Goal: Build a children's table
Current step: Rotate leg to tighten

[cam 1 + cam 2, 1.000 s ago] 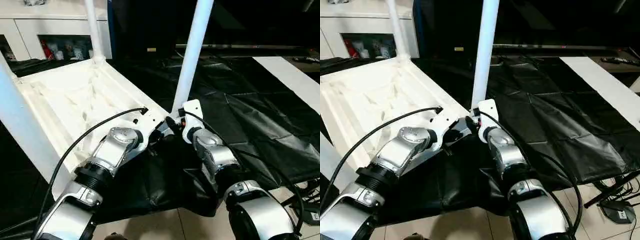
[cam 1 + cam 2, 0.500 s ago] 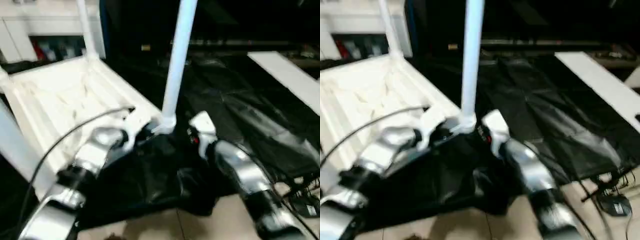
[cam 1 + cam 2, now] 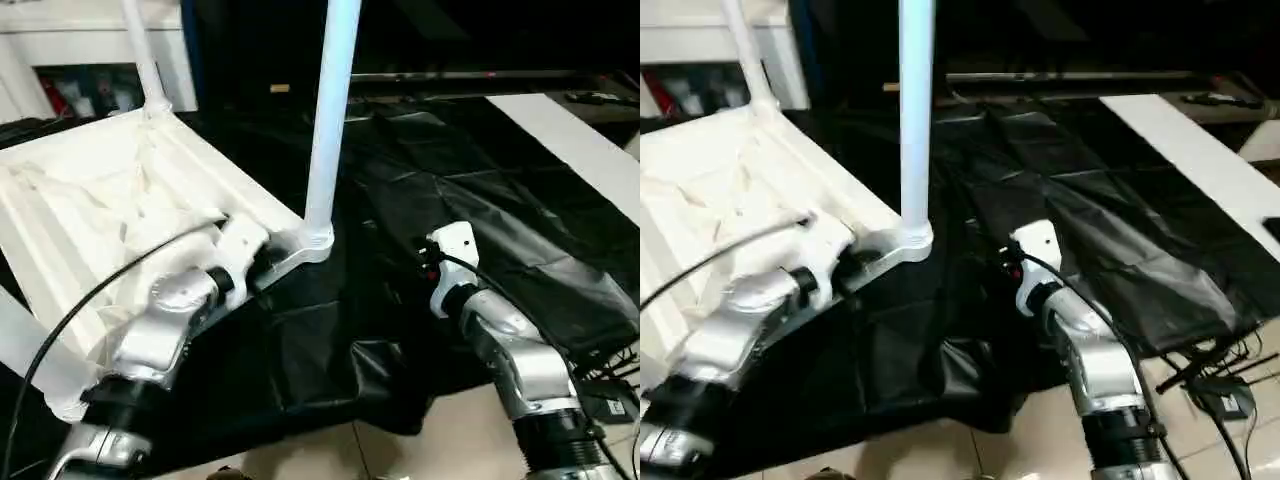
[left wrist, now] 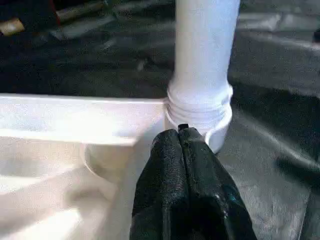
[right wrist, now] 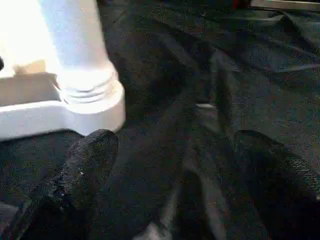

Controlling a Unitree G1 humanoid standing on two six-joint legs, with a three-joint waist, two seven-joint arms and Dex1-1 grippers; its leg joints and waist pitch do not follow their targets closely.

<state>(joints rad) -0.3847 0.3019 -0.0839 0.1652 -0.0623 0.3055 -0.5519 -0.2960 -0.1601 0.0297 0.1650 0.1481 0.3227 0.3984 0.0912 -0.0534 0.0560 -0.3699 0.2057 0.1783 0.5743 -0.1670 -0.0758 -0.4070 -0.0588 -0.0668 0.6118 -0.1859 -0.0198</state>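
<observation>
Smooth white tube leg (image 3: 328, 110) stands in ribbed tabletop (image 3: 90, 220); left hand (image 4: 181, 137) pinched closed, right hand (image 5: 170, 165) wide.

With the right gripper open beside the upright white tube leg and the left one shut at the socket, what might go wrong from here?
1. The upright white tube leg shows thread rings above the round corner socket, so it may not be fully seated and might lean.
2. The shut left gripper rests at that socket; a push could shift the white ribbed plastic tabletop.
3. The open right gripper holds nothing over the wrinkled black cloth and could snag it.
</observation>
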